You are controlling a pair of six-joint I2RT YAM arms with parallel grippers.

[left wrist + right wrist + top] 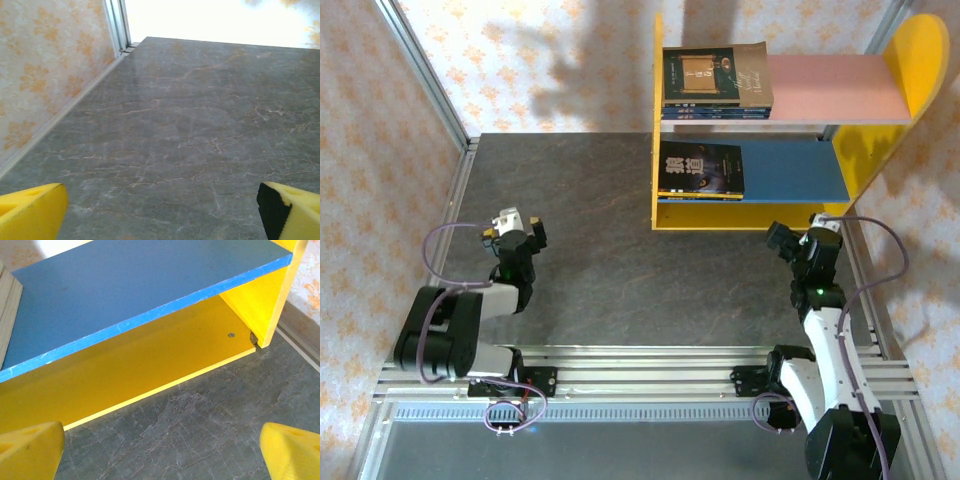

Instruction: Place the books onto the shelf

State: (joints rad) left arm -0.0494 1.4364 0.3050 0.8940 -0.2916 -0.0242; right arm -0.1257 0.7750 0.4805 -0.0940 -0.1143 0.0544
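Top external shows the books [715, 80] stacked on the shelf [916, 55]: one pile on its pink board [830, 85], one on its blue board [795, 170], both at the shelf's left end. The right gripper [793, 233] hangs just beside the shelf's front right corner, jaws wide and empty. The left gripper [520, 223], equally spread, sits well left of the shelf over the table [610, 260].

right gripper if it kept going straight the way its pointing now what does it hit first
Most likely the shelf: the right gripper, open, faces the yellow bottom panel under the blue board, across bare table. Depth is unclear; the board's edge might come first.
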